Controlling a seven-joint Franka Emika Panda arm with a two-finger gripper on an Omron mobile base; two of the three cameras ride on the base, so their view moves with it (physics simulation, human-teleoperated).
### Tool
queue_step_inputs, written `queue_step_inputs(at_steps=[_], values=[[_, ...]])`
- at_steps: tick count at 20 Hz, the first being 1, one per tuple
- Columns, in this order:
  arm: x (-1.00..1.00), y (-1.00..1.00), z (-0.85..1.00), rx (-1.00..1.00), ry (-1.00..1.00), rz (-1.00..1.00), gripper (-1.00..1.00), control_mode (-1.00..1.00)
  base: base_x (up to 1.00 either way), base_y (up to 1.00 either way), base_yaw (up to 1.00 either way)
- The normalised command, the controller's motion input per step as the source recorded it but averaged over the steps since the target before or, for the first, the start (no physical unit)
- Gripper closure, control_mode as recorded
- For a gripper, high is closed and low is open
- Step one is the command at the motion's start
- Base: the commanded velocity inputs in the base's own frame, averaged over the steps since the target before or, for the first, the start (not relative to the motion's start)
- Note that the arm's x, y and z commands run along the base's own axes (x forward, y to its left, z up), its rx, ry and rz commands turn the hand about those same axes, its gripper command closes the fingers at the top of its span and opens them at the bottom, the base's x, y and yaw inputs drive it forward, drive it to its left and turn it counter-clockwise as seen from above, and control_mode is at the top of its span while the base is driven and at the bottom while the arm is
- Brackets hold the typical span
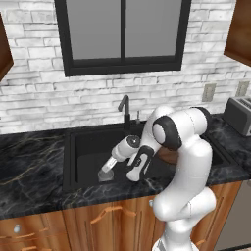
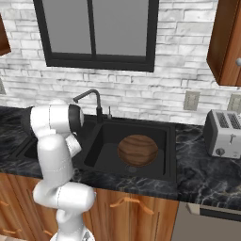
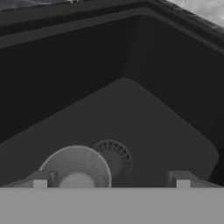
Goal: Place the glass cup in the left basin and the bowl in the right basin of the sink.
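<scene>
I have the pincer [image 3: 111,179] down in the left basin [image 1: 90,147], spread wide and released. The cup [image 3: 76,168] stands on the basin floor beside the drain [image 3: 114,158]. The bowl [image 2: 137,150] lies in the right basin [image 2: 155,132].

Even, flat rendered light, soft low-resolution blur, dim inside the sink [image 1: 73,147].

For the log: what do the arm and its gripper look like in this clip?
The arm is glossy white, built of rounded, bulbous segments with dark grey to black bands at the joints. No cables or markings are visible. The gripper has a white wrist with a dark end; in the hand view its fingertips are small, blocky and grey.
</scene>
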Motion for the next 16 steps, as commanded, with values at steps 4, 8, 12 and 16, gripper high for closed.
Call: queue_step_inputs(at_steps=[4,8,12,16], values=[[0.00,0.00,0.46,-0.08,0.00,-0.02,-1.00,-1.00,0.00,0.00,0.00],[-0.11,0.00,0.44,0.00,0.00,-0.10,-1.00,-1.00,0.00,0.00,0.00],[-0.11,-0.09,0.39,0.00,0.00,-0.16,-1.00,-1.00,0.00,0.00,0.00],[-0.06,-0.19,0.45,0.05,0.00,-0.19,-1.00,-1.00,0.00,0.00,0.00]])
